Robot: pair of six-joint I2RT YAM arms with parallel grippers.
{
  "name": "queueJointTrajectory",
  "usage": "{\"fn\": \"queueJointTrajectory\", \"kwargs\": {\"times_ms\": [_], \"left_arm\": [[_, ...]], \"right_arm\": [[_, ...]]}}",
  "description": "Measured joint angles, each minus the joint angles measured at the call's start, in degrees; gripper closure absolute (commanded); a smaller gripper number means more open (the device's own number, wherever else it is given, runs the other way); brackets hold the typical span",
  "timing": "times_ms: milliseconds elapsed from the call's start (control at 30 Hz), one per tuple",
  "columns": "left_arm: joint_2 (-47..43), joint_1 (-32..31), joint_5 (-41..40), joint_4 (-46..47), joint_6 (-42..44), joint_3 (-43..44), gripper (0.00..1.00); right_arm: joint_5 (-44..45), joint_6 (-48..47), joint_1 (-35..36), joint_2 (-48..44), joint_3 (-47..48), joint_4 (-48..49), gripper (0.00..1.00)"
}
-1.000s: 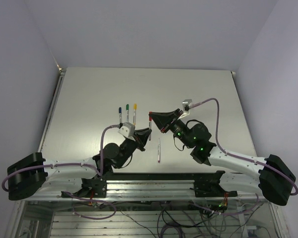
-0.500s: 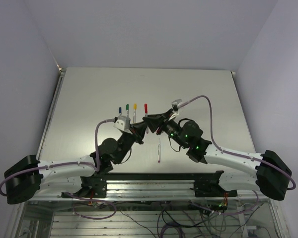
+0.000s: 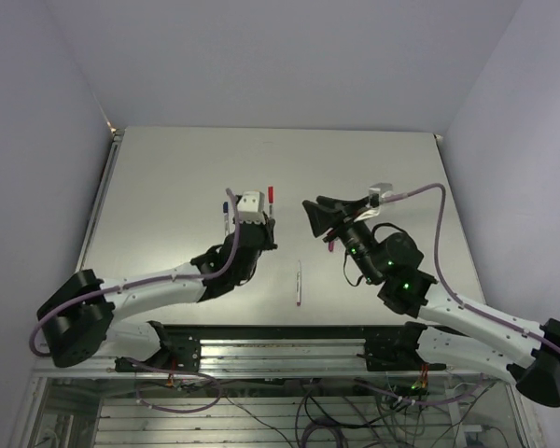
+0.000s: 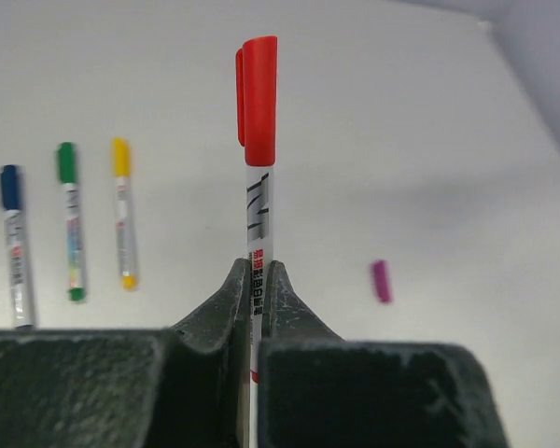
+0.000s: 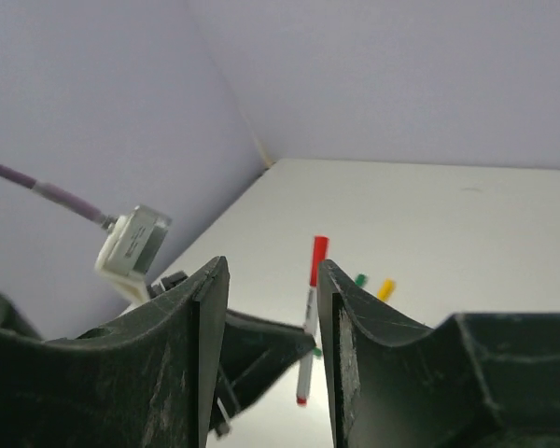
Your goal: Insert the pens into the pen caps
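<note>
Left gripper (image 4: 259, 280) clamped on the red-capped pen (image 4: 259, 187), above the table (image 3: 168, 187).
Right gripper (image 5: 271, 280) gapes wide, empty. The pen is best lowered flat beside the three capped pens (image 4: 71, 224) before release. The magenta cap (image 4: 381, 281) and bare pen (image 3: 299, 283) lie apart.

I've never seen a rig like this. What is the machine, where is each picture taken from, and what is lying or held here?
These are two robot arms bolted at the near edge of a table, each ending in a two-finger gripper. The wide picture comes from a camera above and behind them. The other two come from cameras on the wrists, looking past the fingers. The left gripper is shut on a red-capped pen. The right gripper is open and empty. On the table lie a blue-capped pen, a green-capped pen, a yellow-capped pen, a loose magenta cap and a lone pen, apparently uncapped.
</note>
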Motion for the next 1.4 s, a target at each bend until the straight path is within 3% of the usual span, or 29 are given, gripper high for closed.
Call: {"fn": "queueJointTrajectory", "kwargs": {"times_ms": [267, 633, 933, 1267, 1400], "left_arm": [[15.2, 10.1, 1.5, -12.6, -1.0, 14.2, 0.89], [36.4, 14.7, 7.4, -25.9, -0.9, 31.4, 0.71], [43.1, 17.6, 8.3, -30.6, -0.7, 38.1, 0.71], [43.6, 18.0, 9.6, -30.9, -0.7, 38.2, 0.68], [40.5, 18.0, 11.6, -30.2, -0.7, 35.3, 0.64]], "right_arm": [[14.1, 2.1, 0.0, -7.6, -3.4, -12.4, 0.58], [25.8, 8.3, 0.0, -6.6, -3.5, -29.0, 0.58], [28.0, 10.4, 0.0, -6.8, -3.5, -31.5, 0.58], [28.7, 10.5, 0.0, -6.5, -3.5, -31.6, 0.58], [30.1, 10.5, 0.0, -4.1, -3.5, -31.9, 0.5]]}}
